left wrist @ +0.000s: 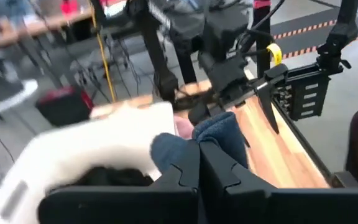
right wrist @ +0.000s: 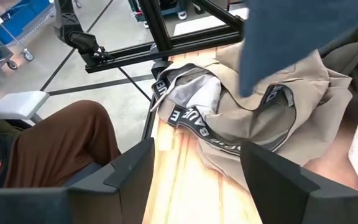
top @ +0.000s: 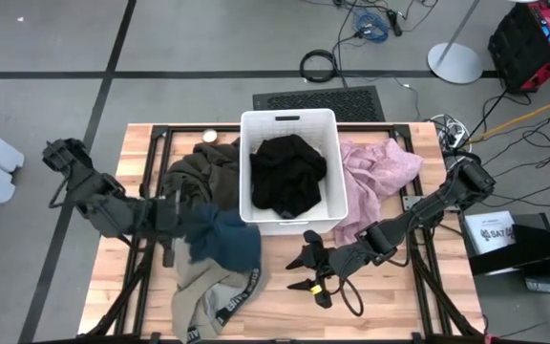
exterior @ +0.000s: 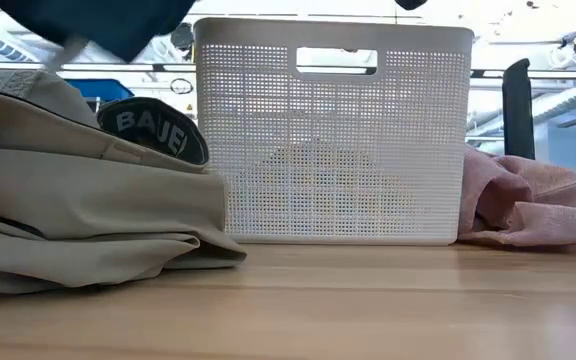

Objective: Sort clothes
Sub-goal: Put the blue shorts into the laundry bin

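Observation:
My left gripper [top: 173, 227] is shut on the navy-teal garment [top: 225, 239], held up over the table's left half beside the white bin [top: 289, 225]. The garment's lower end shows at the top of the low view [exterior: 98, 22]. A black garment [top: 287, 172] lies in the bin. The dark olive garment [top: 201, 167] lies left of the bin and the pale pink one [top: 382, 177] right of it. At the near edge lies the beige garment [top: 213, 296] with its lettered waistband [right wrist: 194, 124]. My right gripper [top: 301, 263] stands open in front of the bin, holding nothing. My left gripper pinches a bunched fold of the navy-teal garment [left wrist: 215, 135] between its two shut fingers [left wrist: 185, 171]. The fingers come roughly level from the table's left. The cloth hangs slack below and beyond them, clear of the table and above the beige garment [right wrist: 291, 43].
A small round object [top: 210, 136] sits at the far edge, left of the bin. A person's leg in brown trousers [right wrist: 61, 143] shows beside the table. Bare wood [exterior: 368, 300] lies in front of the bin.

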Robot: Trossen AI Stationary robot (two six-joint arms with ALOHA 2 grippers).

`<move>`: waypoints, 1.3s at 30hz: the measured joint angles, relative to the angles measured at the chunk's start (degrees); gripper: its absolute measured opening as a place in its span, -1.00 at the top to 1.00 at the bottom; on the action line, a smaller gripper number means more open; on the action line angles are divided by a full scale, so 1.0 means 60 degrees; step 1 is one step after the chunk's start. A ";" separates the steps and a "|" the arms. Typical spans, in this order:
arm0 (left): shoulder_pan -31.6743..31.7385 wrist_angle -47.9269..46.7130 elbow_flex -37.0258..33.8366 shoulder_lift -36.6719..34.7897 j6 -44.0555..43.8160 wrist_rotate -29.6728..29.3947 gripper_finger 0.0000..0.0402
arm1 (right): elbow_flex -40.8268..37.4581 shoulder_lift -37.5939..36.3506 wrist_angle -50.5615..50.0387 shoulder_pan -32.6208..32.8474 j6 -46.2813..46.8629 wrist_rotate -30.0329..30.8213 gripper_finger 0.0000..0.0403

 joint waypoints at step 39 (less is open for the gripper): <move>-0.1481 0.1509 -0.1977 0.5481 -0.5669 0.6472 0.96 | -0.0004 0.3528 0.4756 -0.1193 -0.1188 0.1500 -0.12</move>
